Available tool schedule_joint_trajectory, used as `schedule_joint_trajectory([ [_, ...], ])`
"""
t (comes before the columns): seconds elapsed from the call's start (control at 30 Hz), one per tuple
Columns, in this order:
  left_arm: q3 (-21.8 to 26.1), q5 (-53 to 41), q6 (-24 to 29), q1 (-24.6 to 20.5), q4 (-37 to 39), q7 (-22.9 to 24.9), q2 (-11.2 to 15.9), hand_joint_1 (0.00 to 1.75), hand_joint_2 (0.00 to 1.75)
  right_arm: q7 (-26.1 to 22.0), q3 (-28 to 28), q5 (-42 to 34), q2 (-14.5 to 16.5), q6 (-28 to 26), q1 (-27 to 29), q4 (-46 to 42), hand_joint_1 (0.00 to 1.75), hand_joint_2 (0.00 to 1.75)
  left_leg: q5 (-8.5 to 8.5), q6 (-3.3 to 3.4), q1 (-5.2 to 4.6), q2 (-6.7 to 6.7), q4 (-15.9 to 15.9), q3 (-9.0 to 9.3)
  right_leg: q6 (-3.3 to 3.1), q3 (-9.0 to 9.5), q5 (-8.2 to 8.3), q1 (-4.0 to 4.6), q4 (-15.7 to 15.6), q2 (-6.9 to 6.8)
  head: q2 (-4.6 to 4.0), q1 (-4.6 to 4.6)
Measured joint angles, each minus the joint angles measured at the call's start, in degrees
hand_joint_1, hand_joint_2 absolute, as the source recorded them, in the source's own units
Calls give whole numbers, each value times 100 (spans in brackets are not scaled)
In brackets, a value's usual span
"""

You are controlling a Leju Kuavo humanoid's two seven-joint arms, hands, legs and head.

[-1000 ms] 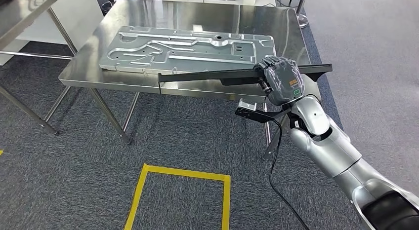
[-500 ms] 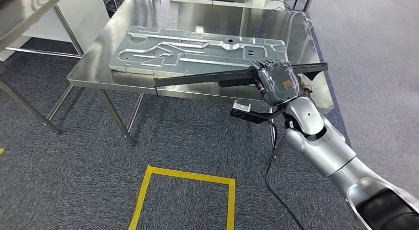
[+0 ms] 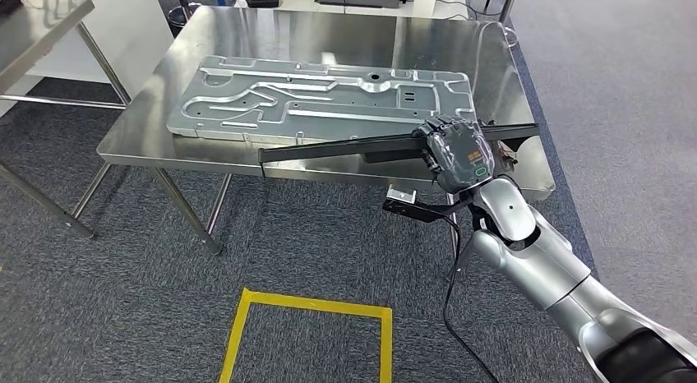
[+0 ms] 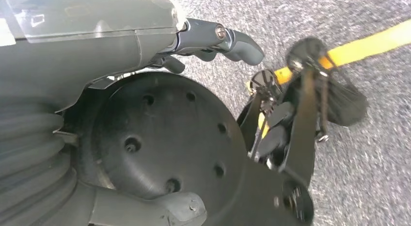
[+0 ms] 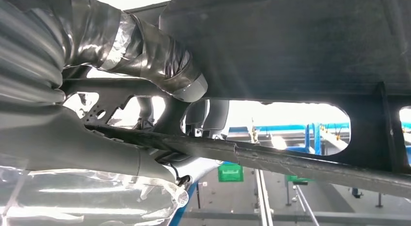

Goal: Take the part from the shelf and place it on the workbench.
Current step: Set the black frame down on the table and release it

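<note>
— One long black part [image 3: 329, 147], thin and stiff by the look; it hangs over the tabletop's [image 3: 140, 136] front edge, at six o'clock from the metal plate [image 3: 320, 99].
— Held where?
— Right robot hand [image 3: 454, 153] is wrapped around it, well toward three o'clock of middle. I'd expect the free end to lever down. Left robot hand [image 4: 213, 39]: not on it.

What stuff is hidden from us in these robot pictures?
- Head view: the right hand covers the long black part right of its middle, so how its fingers wrap the part is hidden.
- Head view: whether the part touches the workbench or hangs above it cannot be told from this angle.
- Head view: the things beyond the workbench's far edge are cut off by the picture's top edge.
- Left wrist view: the left hand is partly blocked by the robot's dark body.
</note>
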Motion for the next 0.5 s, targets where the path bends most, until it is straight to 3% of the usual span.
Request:
schedule_joint_trajectory([
  [0.07,0,4,12,5,4,-8,1,0,175,8,-5,-1,-3,-12,10,-10,175,175,117,63,-24,-2,-441,198,62,36,-62,14,6,22,0,0],
  [0.2,0,17,20,-9,7,-1,-7,0,175,9,-15,0,-6,-27,30,-15,175,175,26,219,-25,-8,-583,313,178,33,-170,-10,67,15,0,1],
  [0.27,0,19,25,-6,7,14,-9,0,175,9,-20,-1,-6,-38,32,-16,175,175,-2,288,-10,-5,-648,397,206,-244,-411,-22,608,2,0,3],
  [0.33,0,18,28,-2,7,41,-10,0,175,11,-24,-2,-5,-49,63,1,175,175,-60,328,-17,-5,-655,456,225,-755,-659,-23,1412,1,0,3],
  [0.37,0,17,31,0,7,58,-10,0,175,8,-24,-1,-3,-51,91,17,175,175,-96,334,-20,-10,-654,495,233,-958,-660,-24,1662,1,0,3],
  [0.4,0,15,34,2,7,77,-10,0,175,2,-24,-1,2,-54,114,34,175,175,-137,332,-22,-17,-652,548,235,-1061,-528,-25,1693,0,0,3],
  [0.43,0,10,41,4,7,93,-10,0,175,-5,-24,2,9,-57,128,49,175,175,-184,325,-22,-25,-647,615,231,-1046,-275,-26,1492,-1,0,3],
  [0.5,0,1,63,12,8,117,-11,0,175,-14,-25,6,21,-72,133,72,175,175,-295,289,-30,-35,-634,743,205,-808,287,-13,742,-12,0,3],
])
